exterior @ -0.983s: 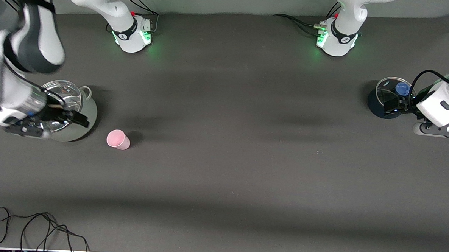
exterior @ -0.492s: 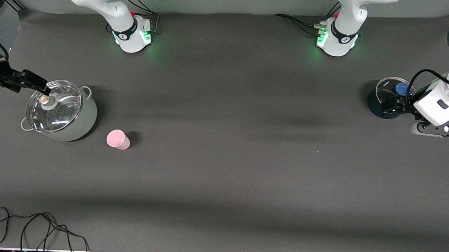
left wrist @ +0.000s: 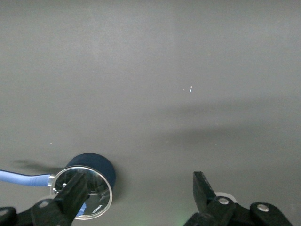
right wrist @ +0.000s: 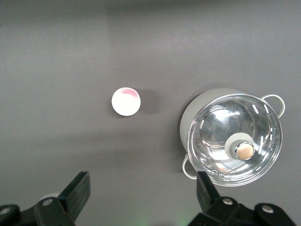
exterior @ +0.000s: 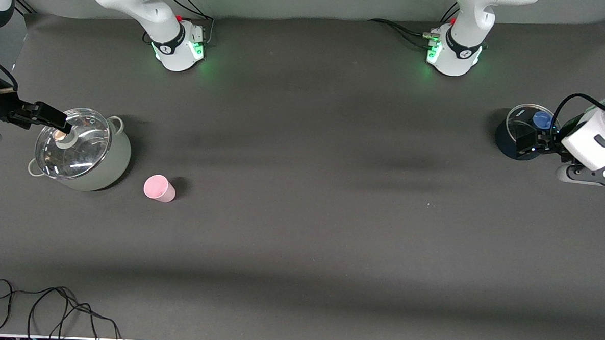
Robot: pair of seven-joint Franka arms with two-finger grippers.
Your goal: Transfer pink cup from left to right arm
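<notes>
While its slim black fingers stand apart and empty, the right gripper hangs high above bare tabletop beside a pale green pot with a glass lid at the right arm's end of the tabletop. In the right wrist view the two fingers frame bare tabletop, with the lidded pot and its round knob to one side of them. The pink cup stands on the tabletop just beside that pot, apart from it and a little nearer the front camera, held by neither arm. At the left arm's end, the left gripper hovers with its jaws wide apart high above the tabletop beside a dark blue round pot with a glass lid and a blue handle. A loose black cable lies at the tabletop's near edge.
</notes>
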